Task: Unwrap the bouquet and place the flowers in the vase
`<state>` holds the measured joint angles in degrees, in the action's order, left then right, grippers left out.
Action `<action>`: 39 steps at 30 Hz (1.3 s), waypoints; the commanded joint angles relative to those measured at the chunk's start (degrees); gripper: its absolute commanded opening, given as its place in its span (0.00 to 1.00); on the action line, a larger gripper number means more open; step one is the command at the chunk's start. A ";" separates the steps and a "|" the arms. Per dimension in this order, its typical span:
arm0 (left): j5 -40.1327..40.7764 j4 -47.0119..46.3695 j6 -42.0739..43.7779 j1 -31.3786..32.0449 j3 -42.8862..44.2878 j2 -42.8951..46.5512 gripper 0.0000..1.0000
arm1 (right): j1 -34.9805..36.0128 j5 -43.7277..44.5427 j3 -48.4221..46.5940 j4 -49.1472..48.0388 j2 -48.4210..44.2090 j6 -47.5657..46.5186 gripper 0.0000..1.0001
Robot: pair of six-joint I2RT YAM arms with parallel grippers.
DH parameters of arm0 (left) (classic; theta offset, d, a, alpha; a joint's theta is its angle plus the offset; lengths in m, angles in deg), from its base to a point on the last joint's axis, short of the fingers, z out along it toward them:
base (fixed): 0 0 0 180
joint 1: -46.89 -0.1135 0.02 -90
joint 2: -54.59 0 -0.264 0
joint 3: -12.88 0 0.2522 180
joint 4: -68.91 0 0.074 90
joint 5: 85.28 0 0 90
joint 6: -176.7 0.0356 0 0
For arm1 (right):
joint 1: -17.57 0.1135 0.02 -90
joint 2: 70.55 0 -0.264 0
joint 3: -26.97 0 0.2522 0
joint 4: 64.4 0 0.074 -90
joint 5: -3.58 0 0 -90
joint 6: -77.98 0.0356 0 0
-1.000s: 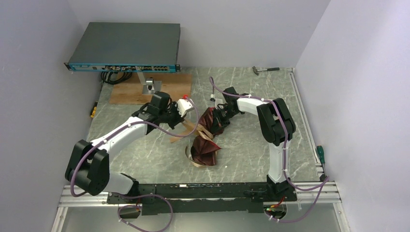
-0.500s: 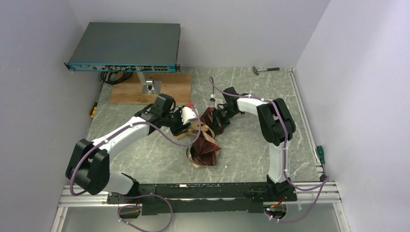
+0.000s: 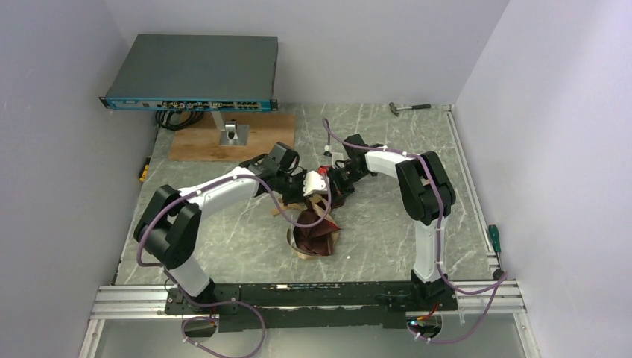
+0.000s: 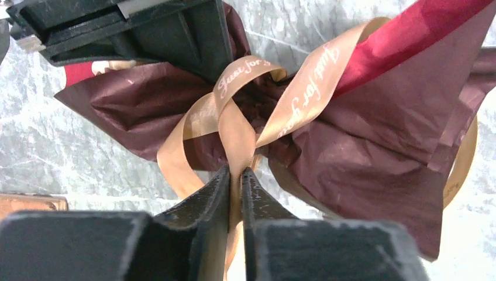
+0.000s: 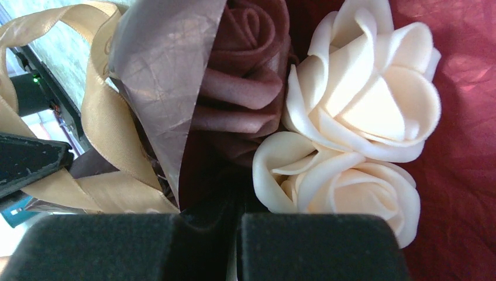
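The bouquet [image 3: 317, 233] lies mid-table, dark red crinkled paper tied with tan ribbon [image 4: 304, 93]. My left gripper [image 3: 316, 198] [image 4: 235, 171] is at its left side, shut on one hanging strand of that ribbon just below the knot. My right gripper [image 3: 337, 184] [image 5: 237, 212] is at the bouquet's far end, shut on the dark wrapping paper beside the flowers. The flowers show in the right wrist view: two cream roses [image 5: 362, 105] and a dark red one [image 5: 245, 70]. Stems are hidden. The vase is out of view.
A network switch [image 3: 194, 71] on a stand sits over a wooden board [image 3: 261, 133] at the back left. A hammer [image 3: 408, 107] lies at the back edge. A screwdriver [image 3: 495, 239] rests by the right rail and a yellow tool [image 3: 143, 170] by the left edge.
My left arm swung right to the bouquet; its gripper opened, then closed on a ribbon strand by the knot. The right arm kept still, holding the wrap.
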<state>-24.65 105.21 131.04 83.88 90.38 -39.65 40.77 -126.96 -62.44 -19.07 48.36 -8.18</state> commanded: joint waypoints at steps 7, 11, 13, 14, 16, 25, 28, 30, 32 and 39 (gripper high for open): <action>-1.97 -3.86 -15.07 -5.65 0.37 13.48 0.00 | 0.00 17.31 2.63 -1.07 5.41 -5.24 0.00; -2.61 -2.48 -24.31 -9.05 -2.02 17.17 0.00 | 0.00 17.43 2.75 -1.23 5.22 -5.16 0.00; -1.10 -1.94 -28.50 -10.11 -4.39 18.11 0.00 | 0.05 17.42 2.96 -1.33 5.17 -5.02 0.00; -0.73 -2.25 -30.55 -11.01 -5.83 18.46 0.00 | 0.05 17.42 2.97 -1.34 5.09 -5.04 0.00; 0.97 -3.41 -35.74 -13.86 -8.35 18.81 0.00 | 0.03 17.57 3.02 -1.25 4.97 -5.15 0.00; 1.66 -1.57 -30.42 -19.52 -9.91 16.99 0.53 | 0.02 16.84 3.69 -1.51 4.24 -5.12 0.00; -2.97 -4.56 -18.54 -16.65 -8.79 17.32 0.68 | 0.07 16.39 3.93 -1.84 4.05 -4.68 0.00; -2.68 -3.77 -11.75 -13.14 -6.99 15.45 0.69 | 0.03 16.28 3.81 -1.70 4.17 -4.63 0.00; -2.04 -3.66 -7.68 -9.94 -5.37 12.86 0.68 | 0.07 16.35 3.61 -1.56 4.39 -4.63 0.00; -2.59 -2.67 -2.07 -3.93 -1.61 3.20 0.67 | -0.02 16.29 2.98 -1.10 4.66 -4.54 0.00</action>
<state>-25.50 102.37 122.32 78.11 86.47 -32.28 40.77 -126.96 -62.05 -19.55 48.10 -8.14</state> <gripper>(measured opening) 0.678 0.007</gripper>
